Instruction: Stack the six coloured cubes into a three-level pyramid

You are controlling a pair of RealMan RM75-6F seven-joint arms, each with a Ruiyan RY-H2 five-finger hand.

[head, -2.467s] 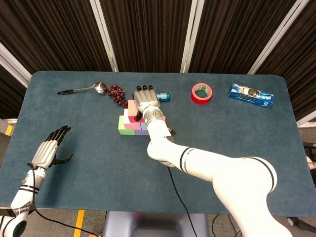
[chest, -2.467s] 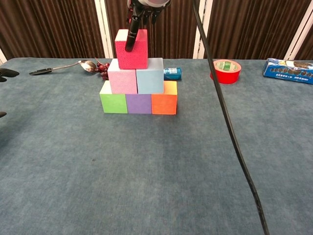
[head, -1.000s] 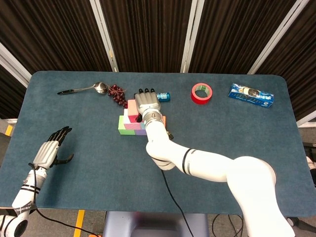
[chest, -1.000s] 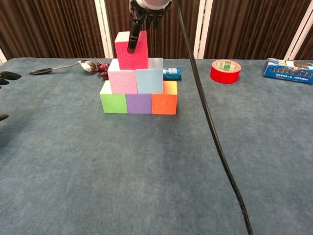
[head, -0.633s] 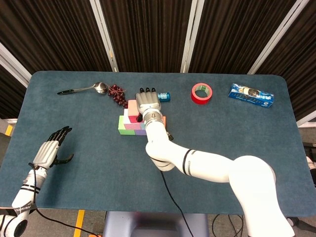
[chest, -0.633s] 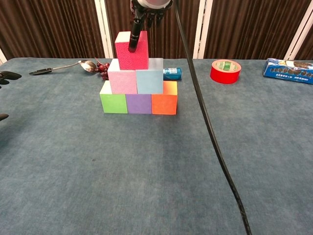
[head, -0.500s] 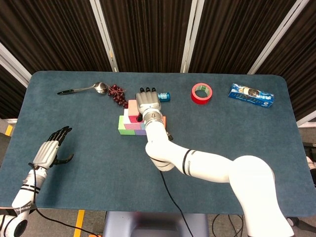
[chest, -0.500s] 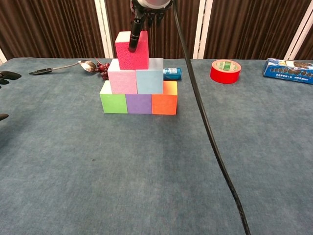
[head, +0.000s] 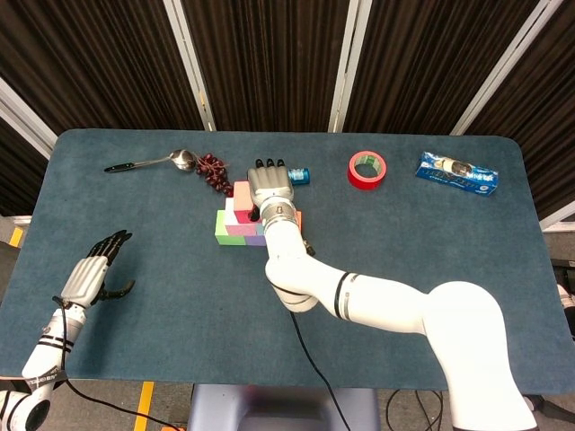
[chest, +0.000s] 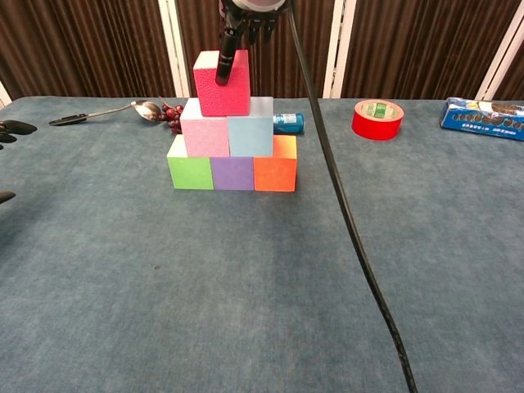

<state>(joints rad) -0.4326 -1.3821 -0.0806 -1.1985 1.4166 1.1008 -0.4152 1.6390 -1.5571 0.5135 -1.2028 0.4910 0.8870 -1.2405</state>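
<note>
A three-level pyramid stands mid-table. The green cube [chest: 190, 172], purple cube [chest: 233, 173] and orange cube [chest: 275, 169] form the base. On them sit the pink cube [chest: 205, 135] and light blue cube [chest: 250, 131], with the red cube [chest: 235, 94] on top. My right hand [head: 271, 187] is over the top of the stack and hides its right part in the head view. It holds the red cube, one dark finger [chest: 223, 61] lying down the cube's front face. My left hand [head: 90, 274] hovers far off at the table's left edge, fingers apart and holding nothing.
Behind the stack lie a spoon [head: 148, 162], dark red beads [head: 213, 170] and a small blue can [head: 299, 175]. A red tape roll [head: 367, 170] and a blue snack packet [head: 456, 174] sit at the back right. My right arm's cable [chest: 344, 213] hangs across the chest view.
The red cube has shifted slightly to the right on the middle row. The right arm's cable has swung left. The left hand has stayed put.
</note>
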